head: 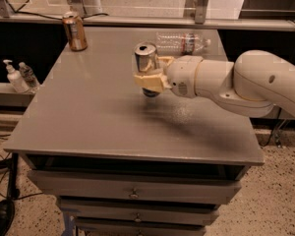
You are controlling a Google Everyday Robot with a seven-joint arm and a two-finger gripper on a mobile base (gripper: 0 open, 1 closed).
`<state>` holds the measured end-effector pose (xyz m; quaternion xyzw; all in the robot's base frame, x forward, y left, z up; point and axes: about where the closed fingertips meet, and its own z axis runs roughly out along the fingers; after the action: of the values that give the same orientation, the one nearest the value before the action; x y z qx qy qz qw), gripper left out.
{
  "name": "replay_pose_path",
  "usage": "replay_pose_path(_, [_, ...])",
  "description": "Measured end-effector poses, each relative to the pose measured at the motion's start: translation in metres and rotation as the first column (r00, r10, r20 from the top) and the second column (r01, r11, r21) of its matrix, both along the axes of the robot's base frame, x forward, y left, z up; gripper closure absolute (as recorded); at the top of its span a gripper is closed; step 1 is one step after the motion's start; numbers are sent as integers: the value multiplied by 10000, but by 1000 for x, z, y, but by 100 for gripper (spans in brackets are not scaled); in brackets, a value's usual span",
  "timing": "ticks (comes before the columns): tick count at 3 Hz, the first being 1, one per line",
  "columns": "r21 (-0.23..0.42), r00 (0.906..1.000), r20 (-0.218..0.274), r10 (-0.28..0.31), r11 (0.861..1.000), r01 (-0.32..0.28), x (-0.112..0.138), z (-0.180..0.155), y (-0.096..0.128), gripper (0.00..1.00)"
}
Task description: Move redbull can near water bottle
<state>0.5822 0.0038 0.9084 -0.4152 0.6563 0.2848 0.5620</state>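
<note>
The redbull can, slim with a silver top, is held upright in my gripper above the middle of the grey table. The gripper's cream fingers are shut around the can's lower body, and the can's bottom hangs clear of the table top. The water bottle, clear with a red and blue label band, lies on its side at the table's far edge, just behind and to the right of the can. My white arm reaches in from the right.
A brown-gold can stands at the table's far left corner. A white pump bottle and a small dark-capped bottle sit on a low ledge to the left. Drawers are below the table front.
</note>
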Motion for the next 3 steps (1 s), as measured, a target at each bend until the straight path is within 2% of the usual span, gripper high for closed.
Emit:
replay_pose_path(1, [5,10000,6,21,10000,-21,0,0,1,100])
replay_pose_path(2, [-283,9967,533,-618,9976,633,11,15,-21,100])
replay_pose_path(3, [-461,9781,1279,-1640,9842,1710,30,40,-67,100])
